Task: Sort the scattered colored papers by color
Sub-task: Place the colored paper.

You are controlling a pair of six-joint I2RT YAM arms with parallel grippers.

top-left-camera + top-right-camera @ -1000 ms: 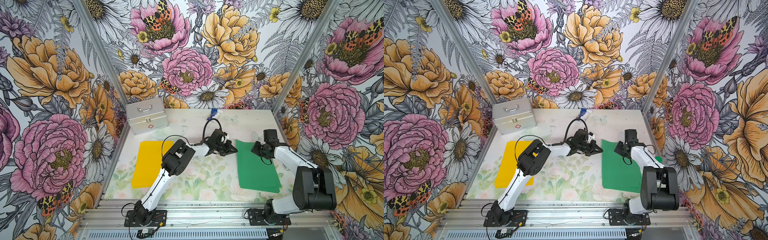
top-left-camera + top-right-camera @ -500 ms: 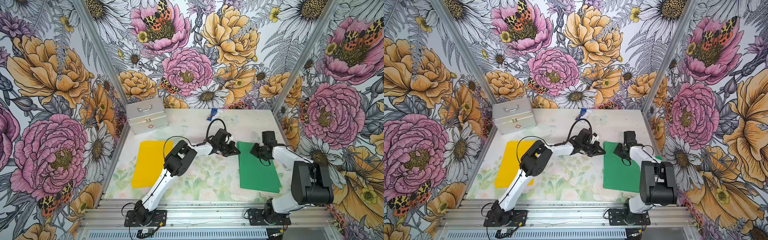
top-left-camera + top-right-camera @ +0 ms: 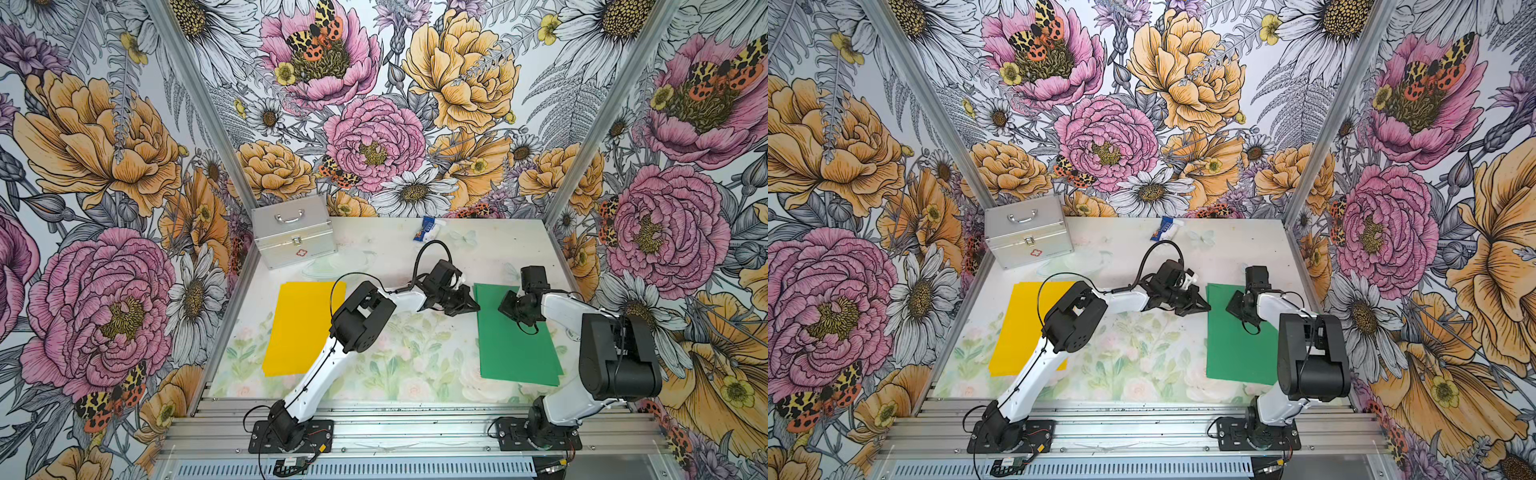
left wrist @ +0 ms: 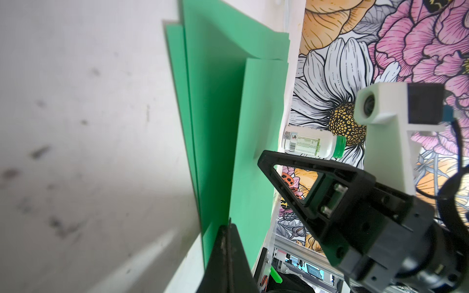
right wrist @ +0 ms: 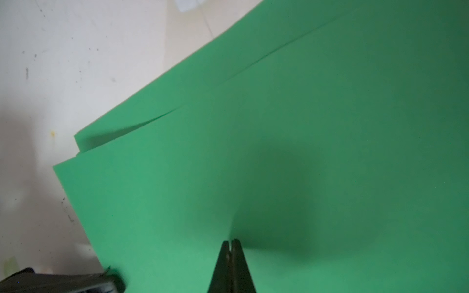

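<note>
Several green papers (image 3: 513,349) (image 3: 1237,349) lie stacked on the right of the table, their edges slightly fanned in the left wrist view (image 4: 218,126). Yellow papers (image 3: 305,328) (image 3: 1025,328) lie flat on the left. My left gripper (image 3: 473,307) (image 4: 229,225) is shut, its tip at the green stack's left edge near the far corner. My right gripper (image 3: 505,305) (image 5: 231,242) is shut too, its tip resting on the top green sheet (image 5: 304,126), close to the left gripper. Neither holds anything.
A silver metal case (image 3: 293,237) stands at the back left. A small blue-and-white packet (image 3: 422,228) lies by the back wall. A white bottle with a green cap (image 4: 312,144) lies beyond the green stack, by the right wall.
My left gripper slid slightly right against the green stack's edge. The stack has squared up, less tilted than before. The right gripper shifted a little nearer and down.
</note>
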